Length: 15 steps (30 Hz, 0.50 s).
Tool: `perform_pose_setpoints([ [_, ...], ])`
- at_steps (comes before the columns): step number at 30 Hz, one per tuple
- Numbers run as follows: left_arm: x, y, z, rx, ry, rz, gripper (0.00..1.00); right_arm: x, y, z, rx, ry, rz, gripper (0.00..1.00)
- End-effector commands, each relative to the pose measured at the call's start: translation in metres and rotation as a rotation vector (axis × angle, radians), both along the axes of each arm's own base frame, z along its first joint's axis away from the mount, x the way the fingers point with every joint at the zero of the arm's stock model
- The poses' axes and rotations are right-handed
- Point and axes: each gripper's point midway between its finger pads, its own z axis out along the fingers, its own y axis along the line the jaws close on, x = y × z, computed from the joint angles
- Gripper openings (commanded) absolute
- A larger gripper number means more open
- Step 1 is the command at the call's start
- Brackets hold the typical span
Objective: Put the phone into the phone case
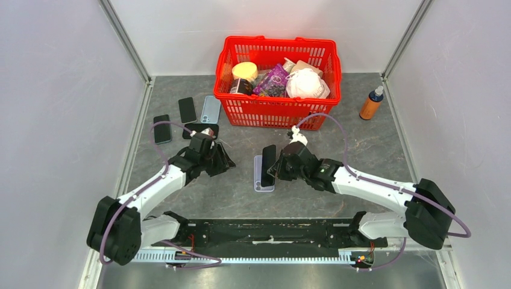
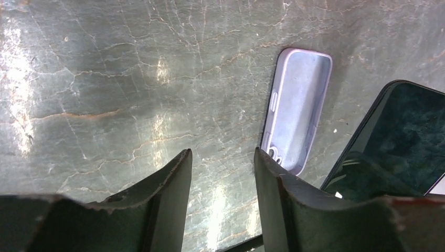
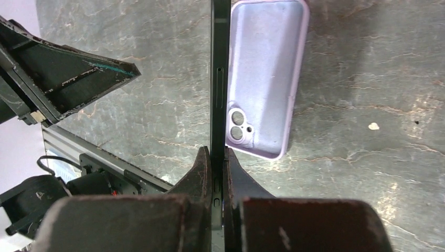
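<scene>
Phone edge-on, lengthwise alongside phone case

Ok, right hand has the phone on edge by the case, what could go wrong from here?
1. The right hand pinches the phone by one long side, on edge; laid flat it could pivot or slip.
2. The case lies loose, the open left hand apart from it, so pressing may slide it.
3. The phone stands along the case's long rim and may catch there.

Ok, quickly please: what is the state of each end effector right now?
Left end effector: open, holding nothing.
Right end effector: closed on the phone, held on edge.
</scene>
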Motion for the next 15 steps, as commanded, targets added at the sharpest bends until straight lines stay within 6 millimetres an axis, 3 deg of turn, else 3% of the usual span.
perform_pose_setpoints([
  [1, 0.020, -0.010, 0.006, -0.017, -0.054, -0.008, 0.51, 0.008, 0.004, -0.002, 0.026, 0.007, 0.027, 0.00],
  [6, 0.023, -0.015, -0.005, -0.014, -0.035, -0.015, 0.45, 0.018, 0.008, -0.009, 0.023, 0.023, 0.037, 0.00],
  [15, 0.020, -0.031, -0.024, -0.008, -0.002, -0.061, 0.45, 0.010, 0.024, -0.033, 0.085, 0.113, 0.083, 0.00],
])
